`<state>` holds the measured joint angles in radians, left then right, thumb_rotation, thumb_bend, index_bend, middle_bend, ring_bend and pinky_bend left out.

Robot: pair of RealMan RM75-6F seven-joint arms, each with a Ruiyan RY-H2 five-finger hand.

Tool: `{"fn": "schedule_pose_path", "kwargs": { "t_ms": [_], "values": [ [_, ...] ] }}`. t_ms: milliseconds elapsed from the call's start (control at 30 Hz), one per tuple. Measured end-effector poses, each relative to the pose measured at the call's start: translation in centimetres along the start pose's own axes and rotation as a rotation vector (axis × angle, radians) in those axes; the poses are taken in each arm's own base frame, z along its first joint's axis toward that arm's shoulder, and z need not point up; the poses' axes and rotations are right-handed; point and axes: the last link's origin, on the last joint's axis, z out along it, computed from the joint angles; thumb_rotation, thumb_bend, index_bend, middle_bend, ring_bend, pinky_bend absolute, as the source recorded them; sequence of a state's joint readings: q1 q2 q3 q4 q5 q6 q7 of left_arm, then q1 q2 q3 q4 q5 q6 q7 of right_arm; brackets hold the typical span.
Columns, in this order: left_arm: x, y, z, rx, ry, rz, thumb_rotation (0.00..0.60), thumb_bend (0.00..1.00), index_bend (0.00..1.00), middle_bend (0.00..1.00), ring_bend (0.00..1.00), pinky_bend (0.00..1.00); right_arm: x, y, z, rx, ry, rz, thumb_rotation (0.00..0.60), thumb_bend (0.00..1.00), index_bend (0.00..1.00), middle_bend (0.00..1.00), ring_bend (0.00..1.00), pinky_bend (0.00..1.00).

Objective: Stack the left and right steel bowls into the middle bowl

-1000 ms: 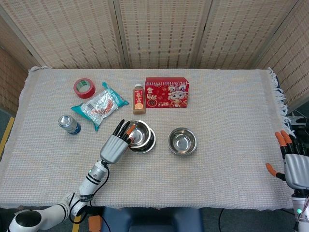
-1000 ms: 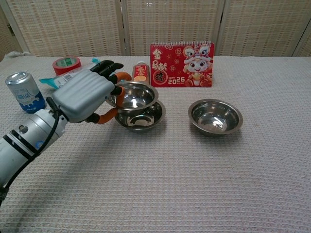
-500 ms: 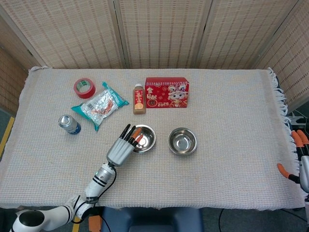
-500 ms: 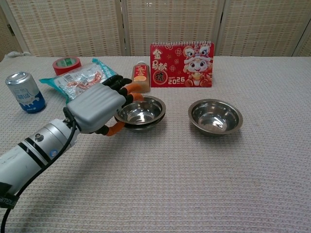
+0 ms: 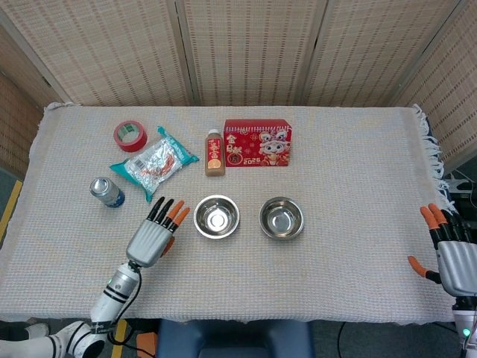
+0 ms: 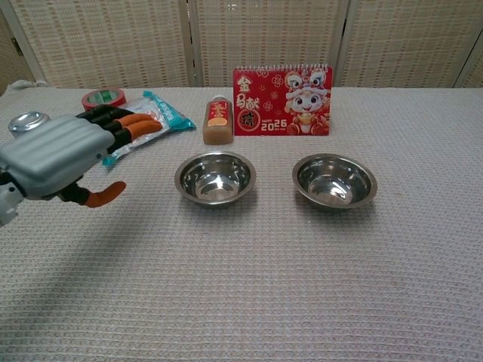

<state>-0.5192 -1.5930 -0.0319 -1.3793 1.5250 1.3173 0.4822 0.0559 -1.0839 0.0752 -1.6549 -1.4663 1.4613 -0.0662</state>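
We note the right steel bowl sits on the counter just right of the middle stack. Right robot hand — fingers apart, empty — waits well off at the counter's right edge; left robot hand, also spread and empty, lies left of the stack. Calendar reads "2026"; the other labels are unreadable.

The desk is covered with a pale woven cloth. Near its middle sit two steel bowls: the stacked bowls and, at 3 o'clock of them, a single bowl. At 12 o'clock stand a small bottle and a red calendar. Toward 10 o'clock lie a snack packet, a red tape roll and a can.
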Motion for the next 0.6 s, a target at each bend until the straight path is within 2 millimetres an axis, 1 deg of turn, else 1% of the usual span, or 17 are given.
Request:
{"fn": "schedule_pose_path", "kwargs": {
  "t_ms": [67, 100, 167, 200, 300, 367, 433, 533, 600],
  "values": [
    [0.5, -2.1, -2.3, 0.054, -0.01, 0.003, 0.6, 0.44, 0.0, 0.0, 0.0, 0.02, -0.6, -1.1, 0.4, 0.054, -0.016, -0.007, 0.6, 0.14, 0.0, 0.0, 0.0, 0.0],
    [0.6, -3.4, -4.0, 0.096, -0.02, 0.003, 0.6, 0.44, 0.0, 0.0, 0.0, 0.02, -1.0, -1.6, 0.6, 0.083, -0.028, -0.013, 0.6, 0.14, 0.0, 0.0, 0.0, 0.0],
    [0.7, -5.0, -6.6, 0.16, -0.041, 0.0, 0.6, 0.44, 0.0, 0.0, 0.0, 0.02, -2.2, -3.2, 1.3, 0.161, -0.06, -0.036, 0.6, 0.14, 0.05, 0.0, 0.0, 0.0],
    [0.8, -6.0, -8.3, 0.203, -0.056, -0.004, 0.6, 0.44, 0.0, 0.0, 0.0, 0.02, -2.8, -4.0, 1.7, 0.194, -0.072, -0.047, 0.6, 0.14, 0.08, 0.0, 0.0, 0.0],
    [0.8, -7.7, -11.3, 0.284, -0.085, -0.036, 0.6, 0.44, 0.0, 0.0, 0.0, 0.01, -4.7, -6.3, 3.0, 0.286, -0.102, -0.078, 0.6, 0.14, 0.15, 0.0, 0.0, 0.0],
    [0.8, -8.7, -12.4, 0.327, -0.09, -0.064, 0.6, 0.44, 0.0, 0.0, 0.0, 0.02, -6.0, -7.9, 4.1, 0.33, -0.111, -0.105, 0.6, 0.14, 0.2, 0.0, 0.0, 0.0],
    [1.1, -10.1, -13.7, 0.391, -0.093, -0.08, 0.6, 0.44, 0.0, 0.0, 0.0, 0.02, -7.2, -9.4, 5.3, 0.365, -0.113, -0.125, 0.6, 0.14, 0.25, 0.0, 0.0, 0.0],
    [1.8, -11.6, -14.3, 0.431, -0.068, -0.092, 0.6, 0.44, 0.0, 0.0, 0.0, 0.02, -8.7, -11.6, 7.0, 0.409, -0.119, -0.137, 0.6, 0.18, 0.31, 0.0, 0.0, 0.0],
    [2.3, -12.3, -14.4, 0.445, -0.054, -0.098, 0.6, 0.44, 0.0, 0.0, 0.0, 0.02, -9.5, -12.8, 8.0, 0.431, -0.121, -0.145, 0.6, 0.2, 0.32, 0.0, 0.0, 0.0]
  ]
}}
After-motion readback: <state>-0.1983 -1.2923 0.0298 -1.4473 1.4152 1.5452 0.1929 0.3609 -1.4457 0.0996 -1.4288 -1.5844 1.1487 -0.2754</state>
